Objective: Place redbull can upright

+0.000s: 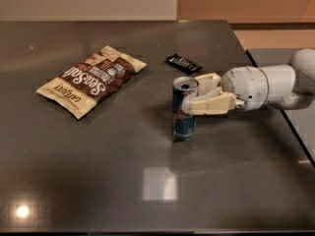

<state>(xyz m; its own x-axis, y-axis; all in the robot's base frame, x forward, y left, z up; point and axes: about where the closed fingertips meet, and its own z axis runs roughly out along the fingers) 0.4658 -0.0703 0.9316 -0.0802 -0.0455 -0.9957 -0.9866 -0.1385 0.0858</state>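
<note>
Found the redbull can [184, 113] standing upright on the dark table [98, 171], well to the right of the chip bag [91, 80] and a little nearer the camera than it. Judged it light, thin-walled and slick: stiff under a modest squeeze, easily dented by a hard one, and apt to tip on its narrow base at any sideways nudge. Reckoned the best hold to be across the round body, above the middle and below the rim. Saw the gripper [191, 95] reaching in level from the side away from the chip bag, its two pale fingers [211, 104] pinching the can's upper half, one in front and one behind. Traced the white arm [268, 85] running off horizontally, farther again from the chip bag. Noted a small black wrapper [183, 63] lying flat, right of the chip bag and apart from the can.
</note>
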